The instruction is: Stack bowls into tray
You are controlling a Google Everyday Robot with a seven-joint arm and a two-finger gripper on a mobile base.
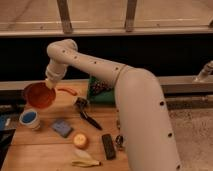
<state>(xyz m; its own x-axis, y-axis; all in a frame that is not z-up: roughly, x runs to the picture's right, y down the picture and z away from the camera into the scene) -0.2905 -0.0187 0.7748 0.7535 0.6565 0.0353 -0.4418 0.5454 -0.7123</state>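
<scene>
My gripper (49, 85) is at the back left of the wooden table (45, 150), reaching down from the white arm. It is shut on the right rim of the glossy red-orange bowl (38, 95) and holds it tilted just above the table's back left corner. The dark purple-maroon bowl is not in view. The dark-green tray is half hidden behind the arm; a dark shape (6, 142) shows at the table's left edge, and I cannot tell what it is.
The dark-green tray lies half behind the arm. On the table are a white cup with blue inside (29, 119), a blue sponge block (62, 127), a black brush (88, 118), an orange fruit (80, 140), a banana (85, 162), a black remote (108, 146) and a red pepper (67, 91).
</scene>
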